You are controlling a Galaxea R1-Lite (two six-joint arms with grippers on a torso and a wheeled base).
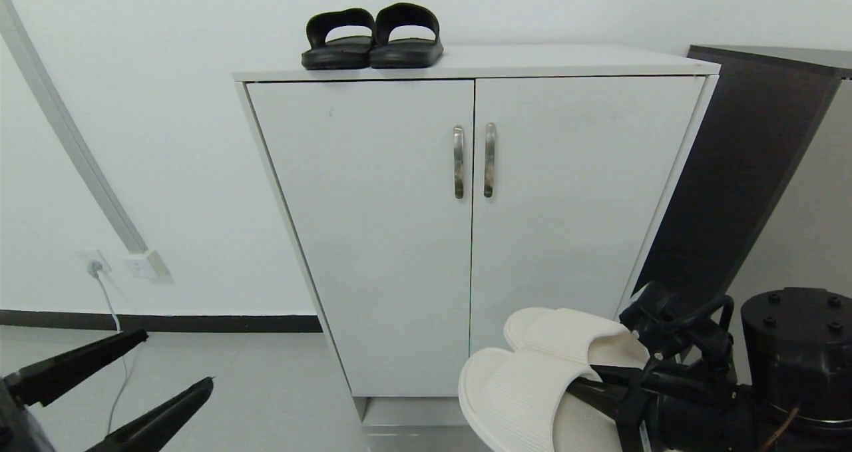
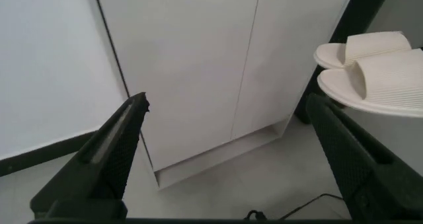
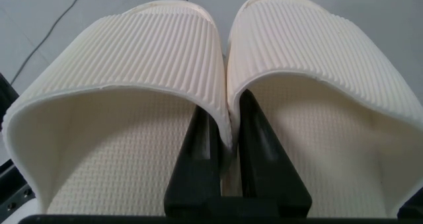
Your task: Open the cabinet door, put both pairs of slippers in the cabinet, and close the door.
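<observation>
1. So, in the head view, the white cabinet [image 1: 333, 72] stands against the wall, and its left door [image 1: 373, 239] and right door [image 1: 572, 206] are both shut.
2. Two metal handles [image 1: 458, 162] sit side by side where the doors meet. They are long up and down.
3. A pair of black slippers [image 1: 373, 39] sits on top of the cabinet, toes facing out.
4. Low on the robot's right, the right gripper [image 1: 599, 385] holds a pair of white slippers [image 1: 539, 372] in front of the bottom of the right door.
5. Low on the robot's left, the left gripper [image 1: 176, 357] is spread wide and holds nothing.
6. I think the doors must be opened first. The empty left gripper looks like the one to do it, since the right one is busy. The handles lie well above it and toward the robot's right.
7. In the left wrist view, the two spread fingers [image 2: 112, 151] point at the bottom of the cabinet. The white slippers hang off to one side, not touching it.
8. In the right wrist view, the right gripper pinches the two inner walls of the white slippers together. The pinch looks tight, but the fingertips are partly hidden, so I can't be sure how firm it is.
</observation>
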